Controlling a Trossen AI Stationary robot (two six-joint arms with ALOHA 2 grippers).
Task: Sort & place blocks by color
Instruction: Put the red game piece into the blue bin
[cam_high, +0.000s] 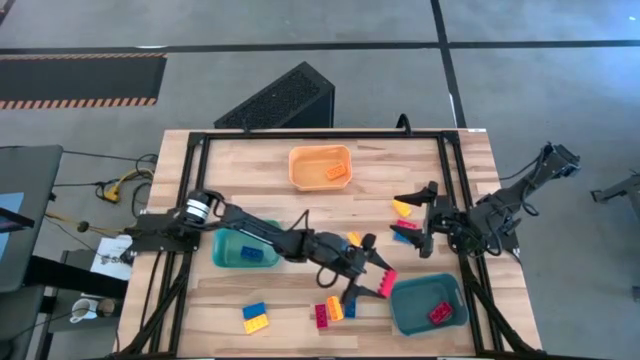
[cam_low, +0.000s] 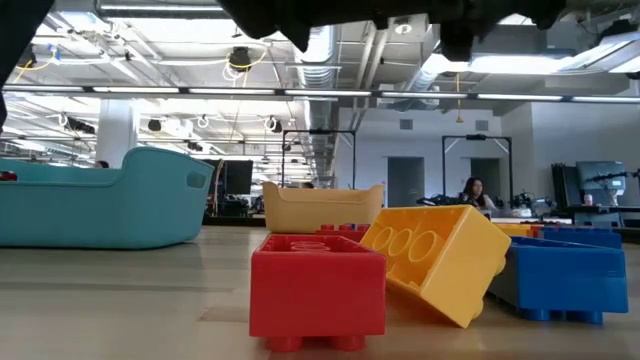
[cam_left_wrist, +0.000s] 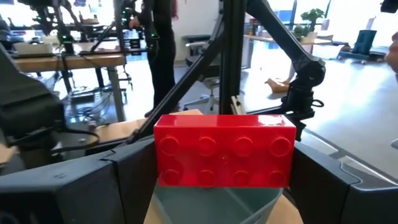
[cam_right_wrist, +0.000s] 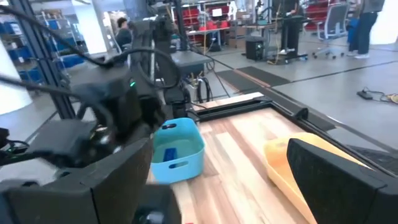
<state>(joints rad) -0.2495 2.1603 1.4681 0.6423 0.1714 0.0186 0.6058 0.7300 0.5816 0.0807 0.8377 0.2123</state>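
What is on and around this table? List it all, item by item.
Bins: three; orange far centre, teal left, teal near right.
Binned blocks: three; orange in the orange bin, blue in the left teal, red in the right teal.
Loose blocks: about nine; red, yellow, blue; front left, front centre, right.
Left gripper: shut on a red block, by the right teal bin.
Right gripper: open, over the right blocks.

Table layout: three bins, bricks scattered between them.
One bin (cam_high: 320, 166) sits far centre, another bin (cam_high: 243, 249) left, a third bin (cam_high: 428, 304) near right; each holds a brick, loose bricks (cam_high: 256, 317) lie near.
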